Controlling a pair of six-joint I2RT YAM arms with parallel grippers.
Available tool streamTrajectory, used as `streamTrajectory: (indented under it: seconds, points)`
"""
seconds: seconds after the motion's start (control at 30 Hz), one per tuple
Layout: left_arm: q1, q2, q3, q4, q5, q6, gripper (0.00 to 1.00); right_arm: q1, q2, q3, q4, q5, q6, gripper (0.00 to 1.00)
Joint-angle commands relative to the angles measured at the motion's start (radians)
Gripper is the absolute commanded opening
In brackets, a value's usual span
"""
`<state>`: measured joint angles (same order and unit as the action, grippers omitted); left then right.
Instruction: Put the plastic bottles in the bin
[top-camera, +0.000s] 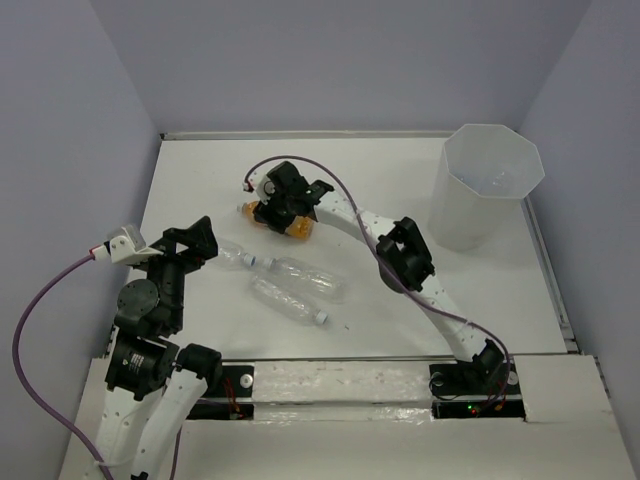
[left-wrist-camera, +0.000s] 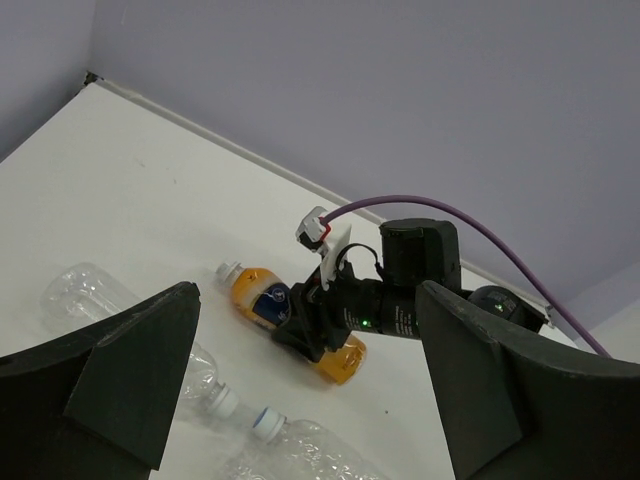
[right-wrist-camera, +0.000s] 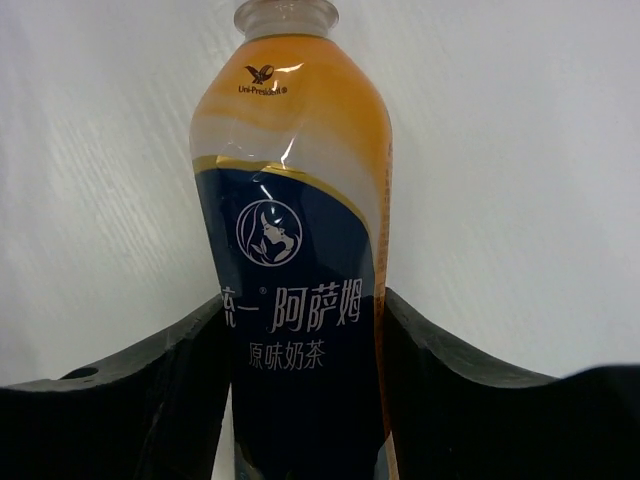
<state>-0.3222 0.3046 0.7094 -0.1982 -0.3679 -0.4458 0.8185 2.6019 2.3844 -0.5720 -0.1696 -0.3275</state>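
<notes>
Closest to the near edge, the left gripper (top-camera: 200, 245) hangs above the left side of the table (top-camera: 200, 180), its fingers (left-wrist-camera: 130, 370) spread wide apart and holding nothing. Just right of it, three clear bottles (top-camera: 310, 280) lie on their sides in a loose cluster, two of their white caps nearly touching. Farther back, the right gripper (top-camera: 278, 208) is clamped on the orange bottle (right-wrist-camera: 290, 200), one finger pressing each side of its dark blue label. That bottle lies with its cap toward the left and seems to rest on the table, though the contact is hard to see. The bin (top-camera: 470, 220) stands upright at the far right, well apart from every bottle.
</notes>
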Motion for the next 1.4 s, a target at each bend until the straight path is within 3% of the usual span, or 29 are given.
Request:
streamTrajectory:
  seconds: [0.0, 0.3, 0.43, 0.57, 0.8, 0.97, 1.1, 1.37]
  points:
    - [0.006, -0.005, 0.007, 0.062, 0.0, 0.018, 0.99, 0.008, -0.016, -0.001, 0.008, 0.05, -0.036, 0.56]
    - [0.006, -0.009, 0.002, 0.069, 0.007, 0.019, 0.99, 0.008, -0.341, -0.23, 0.34, 0.12, 0.053, 0.47]
    - [0.006, -0.018, -0.001, 0.069, 0.014, 0.018, 0.99, -0.011, -0.646, -0.44, 0.55, 0.249, 0.041, 0.47]
    - [0.005, -0.018, -0.002, 0.074, 0.021, 0.022, 0.99, -0.099, -0.92, -0.637, 0.778, 0.364, 0.022, 0.46]
    - [-0.001, -0.044, -0.005, 0.08, 0.032, 0.025, 0.99, -0.321, -1.236, -0.838, 0.883, 0.592, 0.079, 0.45]
    - [-0.009, -0.059, -0.008, 0.08, 0.034, 0.025, 0.99, -0.513, -1.347, -1.034, 1.03, 0.691, 0.1, 0.44]
    - [-0.02, -0.071, -0.007, 0.075, 0.032, 0.027, 0.99, -0.663, -1.364, -1.157, 1.063, 0.621, 0.212, 0.44]
    - [-0.029, -0.093, -0.004, 0.069, 0.012, 0.029, 0.99, -0.751, -1.327, -1.309, 1.075, 0.521, 0.324, 0.44]
